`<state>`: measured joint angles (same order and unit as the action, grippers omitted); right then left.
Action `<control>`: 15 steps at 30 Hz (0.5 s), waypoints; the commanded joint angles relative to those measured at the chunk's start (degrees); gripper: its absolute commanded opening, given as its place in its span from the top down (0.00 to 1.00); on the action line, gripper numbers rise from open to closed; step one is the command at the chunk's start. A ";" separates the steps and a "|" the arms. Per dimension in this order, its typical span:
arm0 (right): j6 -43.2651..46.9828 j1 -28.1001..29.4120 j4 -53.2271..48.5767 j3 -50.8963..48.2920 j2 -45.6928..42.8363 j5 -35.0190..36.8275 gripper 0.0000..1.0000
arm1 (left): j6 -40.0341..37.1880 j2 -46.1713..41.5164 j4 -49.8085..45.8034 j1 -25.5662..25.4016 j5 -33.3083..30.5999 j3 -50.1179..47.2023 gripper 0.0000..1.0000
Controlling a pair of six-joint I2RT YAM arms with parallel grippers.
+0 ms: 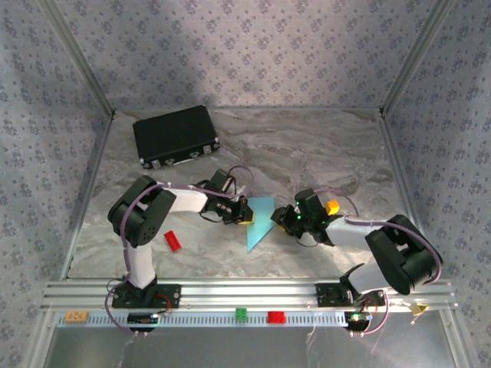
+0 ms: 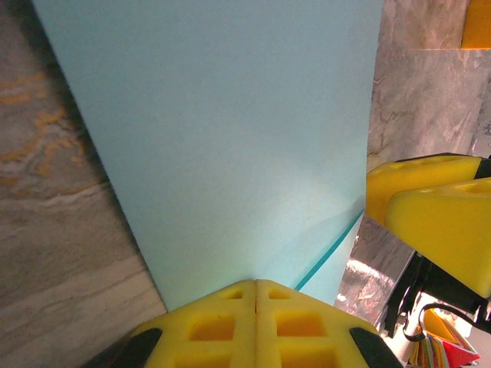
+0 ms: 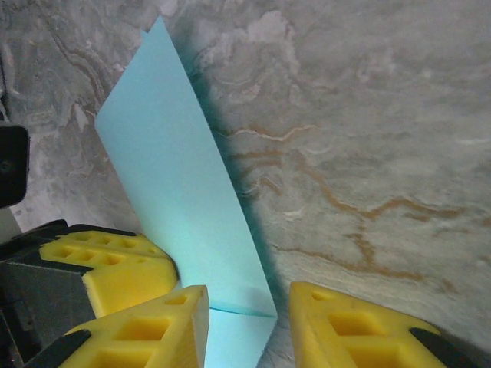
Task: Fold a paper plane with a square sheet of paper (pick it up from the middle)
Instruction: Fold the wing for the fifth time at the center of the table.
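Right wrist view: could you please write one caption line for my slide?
Open right hand straddles the corner of the folded light-blue paper that the left hand pinches.

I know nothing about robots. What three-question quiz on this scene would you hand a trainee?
1. True or false: the left gripper is shut on the light-blue paper.
2. Which thing lies farthest back on the table? A) black case B) small red brick C) light-blue paper
3. Fill in: the right gripper has its jaws ___, with the paper's edge between them.

Key: 1 true; 2 A; 3 open.
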<state>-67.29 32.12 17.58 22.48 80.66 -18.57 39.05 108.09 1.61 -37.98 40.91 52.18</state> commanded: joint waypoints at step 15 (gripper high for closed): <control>6.56 -3.21 8.57 2.06 4.06 -8.74 0.67 | 1.13 0.05 1.38 0.75 2.24 -1.29 0.97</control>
<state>-64.36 30.11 24.53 22.85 82.74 -22.94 39.42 108.09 2.13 -37.60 41.63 51.86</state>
